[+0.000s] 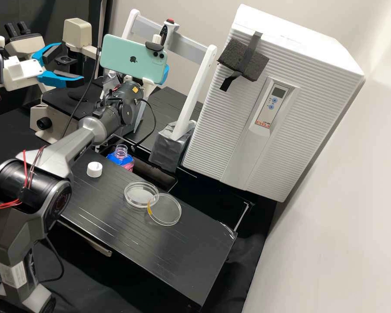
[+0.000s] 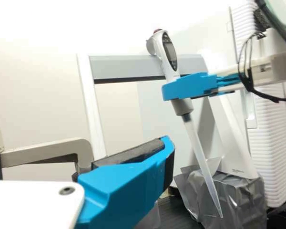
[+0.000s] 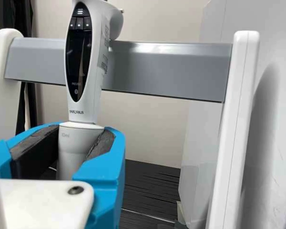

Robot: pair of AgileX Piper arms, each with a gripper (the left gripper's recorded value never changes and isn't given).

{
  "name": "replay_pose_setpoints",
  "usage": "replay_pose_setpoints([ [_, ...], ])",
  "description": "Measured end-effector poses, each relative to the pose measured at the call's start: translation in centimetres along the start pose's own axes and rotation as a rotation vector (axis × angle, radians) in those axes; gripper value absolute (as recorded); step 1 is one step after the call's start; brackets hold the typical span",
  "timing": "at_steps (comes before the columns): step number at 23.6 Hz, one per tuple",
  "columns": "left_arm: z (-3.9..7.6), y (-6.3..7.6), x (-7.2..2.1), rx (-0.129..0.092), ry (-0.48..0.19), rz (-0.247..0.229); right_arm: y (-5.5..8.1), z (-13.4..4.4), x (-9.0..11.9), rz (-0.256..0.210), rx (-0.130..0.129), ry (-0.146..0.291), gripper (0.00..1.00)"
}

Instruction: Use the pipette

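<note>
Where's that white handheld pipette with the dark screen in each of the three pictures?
High view: white pipette near the top, above the mint phone, against the stand's grey crossbar.
Left wrist view: before that crossbar, between the right gripper's blue fingers.
Right wrist view: close, within that gripper, crossbar behind.
Shared landmark: the grey crossbar.

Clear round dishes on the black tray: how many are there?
2. One dish lies nearer the pink bottle; the other dish sits right beside it, farther from the bottle, rims meeting. None appears hidden.

In the high view the mint phone (image 1: 132, 55) hides the pipette (image 1: 166, 29) below its head, but not the tip.
</note>
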Motion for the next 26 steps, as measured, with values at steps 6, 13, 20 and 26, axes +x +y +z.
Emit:
replay_pose_setpoints([
  [6, 0.0, 0.0, 0.00, 0.000, 0.000, 0.000, 0.3, -1.2, 0.1, -0.009, -0.017, -0.019, 0.00],
  [13, -0.1, -0.8, -0.07, -0.014, 0.005, -0.024, 0.2, -2.1, 0.3, -0.010, -0.019, 0.001, 0.00],
  [20, -0.2, -1.0, -0.05, -0.017, 0.006, -0.030, -0.6, -1.5, 1.0, -0.036, -0.010, -0.028, 0.00],
  [26, 0.0, -1.0, -0.02, -0.019, -0.001, -0.030, -0.6, -0.8, 1.3, -0.042, -0.013, -0.050, 0.00],
])
